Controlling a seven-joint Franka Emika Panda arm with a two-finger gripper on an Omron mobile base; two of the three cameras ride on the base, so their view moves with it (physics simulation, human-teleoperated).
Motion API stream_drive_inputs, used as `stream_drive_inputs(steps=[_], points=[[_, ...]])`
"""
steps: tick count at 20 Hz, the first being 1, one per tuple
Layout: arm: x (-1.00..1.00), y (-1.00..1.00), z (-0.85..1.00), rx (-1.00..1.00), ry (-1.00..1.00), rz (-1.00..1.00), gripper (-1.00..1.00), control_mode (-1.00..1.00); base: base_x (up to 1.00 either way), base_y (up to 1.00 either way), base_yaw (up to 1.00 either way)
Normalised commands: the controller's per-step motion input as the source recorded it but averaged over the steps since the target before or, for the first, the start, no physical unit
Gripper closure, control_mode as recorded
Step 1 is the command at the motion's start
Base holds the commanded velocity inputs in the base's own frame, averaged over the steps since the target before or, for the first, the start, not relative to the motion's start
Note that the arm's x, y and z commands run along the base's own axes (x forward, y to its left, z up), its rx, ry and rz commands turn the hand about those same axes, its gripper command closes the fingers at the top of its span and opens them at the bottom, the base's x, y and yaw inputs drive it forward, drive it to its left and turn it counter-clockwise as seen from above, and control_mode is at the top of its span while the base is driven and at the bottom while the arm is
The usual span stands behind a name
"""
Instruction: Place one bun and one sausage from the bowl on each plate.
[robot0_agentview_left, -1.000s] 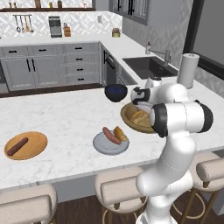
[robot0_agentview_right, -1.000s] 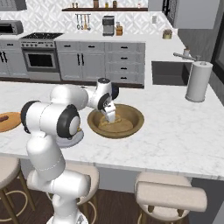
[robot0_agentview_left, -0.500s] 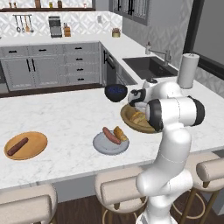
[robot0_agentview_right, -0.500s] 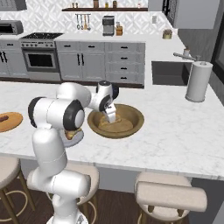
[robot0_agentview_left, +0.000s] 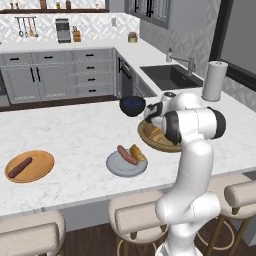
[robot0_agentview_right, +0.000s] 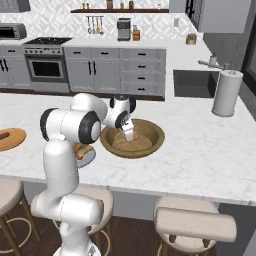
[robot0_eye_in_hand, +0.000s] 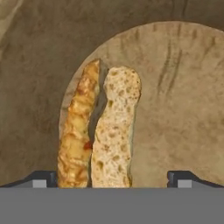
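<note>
The wooden bowl (robot0_agentview_right: 150, 142) holds one split bun (robot0_eye_in_hand: 98, 131) under the gripper (robot0_eye_in_hand: 112, 177), fingers wide apart, while the grey plate (robot0_agentview_left: 117, 167) carries sausage and bun and the orange plate (robot0_agentview_left: 42, 170) only a sausage (robot0_agentview_left: 20, 167).

Open bowl (robot0_agentview_right: 150, 131) floor right of the bun (robot0_eye_in_hand: 114, 131), rim all round.

White arm (robot0_agentview_right: 67, 127) rising from the base, elbow bent, forearm reaching forward and down, gripper (robot0_agentview_right: 127, 135) pointing downward, jaws spread wide with the split bun between them, dark fingertips (robot0_eye_in_hand: 41, 178) far apart.
</note>
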Motion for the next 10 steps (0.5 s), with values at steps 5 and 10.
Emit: stream_drive_inputs(steps=[5,10], points=[[0.14,0.00,-0.26,0.00,-0.01,-0.01,-1.00,-1.00,0.00,0.00,0.00],[0.20,0.00,-0.19,0.00,-0.07,0.00,-1.00,-1.00,0.00,0.00,0.00]])
